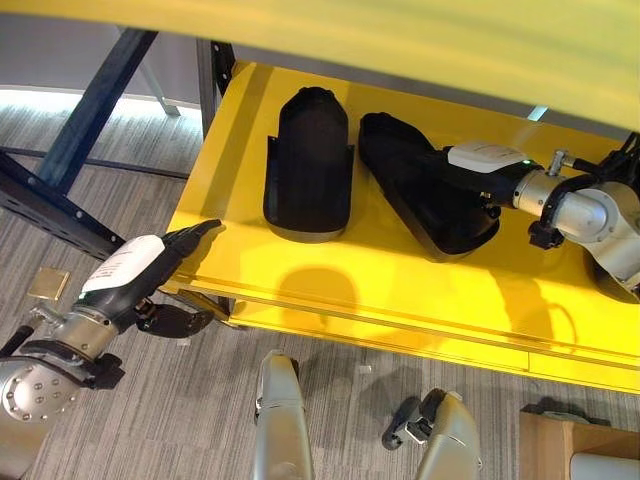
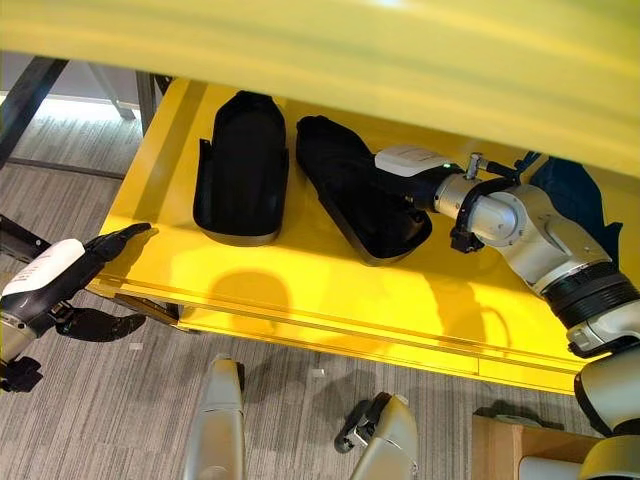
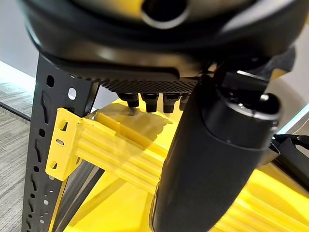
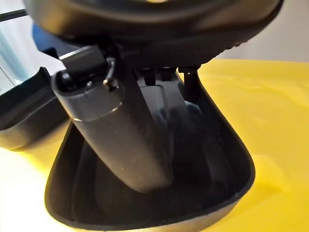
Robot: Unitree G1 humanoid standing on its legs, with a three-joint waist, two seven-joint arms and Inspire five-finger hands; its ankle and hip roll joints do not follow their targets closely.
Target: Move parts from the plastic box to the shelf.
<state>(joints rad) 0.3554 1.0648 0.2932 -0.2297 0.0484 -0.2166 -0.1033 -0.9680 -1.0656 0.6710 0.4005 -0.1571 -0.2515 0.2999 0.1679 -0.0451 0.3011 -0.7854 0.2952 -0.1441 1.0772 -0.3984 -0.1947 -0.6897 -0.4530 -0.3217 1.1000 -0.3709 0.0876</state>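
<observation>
Grey striped carpet lies below a yellow shelf carried on a dark blue steel frame, and another yellow shelf board runs across above it. Two black plastic parts lie on the yellow shelf, side by side and just apart. The left part is a long trough-shaped shell lying straight, with its open end toward the shelf's front edge and nothing touching it. The right part, a shell of the same kind, lies at an angle beside it, its wide open end pointing toward the front of the shelf. The right robot hand reaches over the shelf from the side away from the left part and goes into that angled shell; in the right wrist view its thumb stands inside the hollow and its fingers run down the inner wall, straight and not gripping the part. The left robot hand hangs at the shelf's front corner nearest the left part, fingers straight and together with the tips at the shelf's edge, holding nothing.
</observation>
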